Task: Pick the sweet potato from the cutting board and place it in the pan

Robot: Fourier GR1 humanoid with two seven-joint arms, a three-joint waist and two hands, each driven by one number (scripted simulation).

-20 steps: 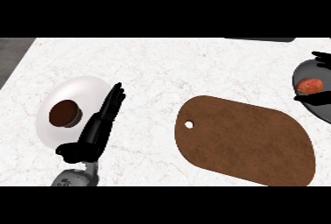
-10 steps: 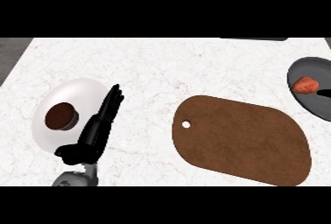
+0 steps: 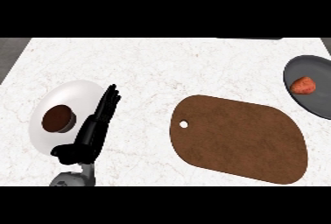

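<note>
The orange sweet potato (image 3: 303, 85) lies inside the dark grey pan (image 3: 311, 94) at the right edge of the head view. The brown cutting board (image 3: 241, 137) with a small hole near its left end lies bare at centre right. My left hand (image 3: 92, 131) rests open at the lower left, fingers straight and pointing up, beside a white plate. My right hand does not show anywhere.
A white plate (image 3: 71, 94) holding a dark brown round item (image 3: 57, 118) sits at the left, partly behind my left hand. The white marble counter (image 3: 161, 65) spreads across the view, with its dark edge at the far left.
My right hand, which was over the pan with the sweet potato, has withdrawn out of view to the right. The sweet potato now lies free in the pan. The left hand has not moved.
</note>
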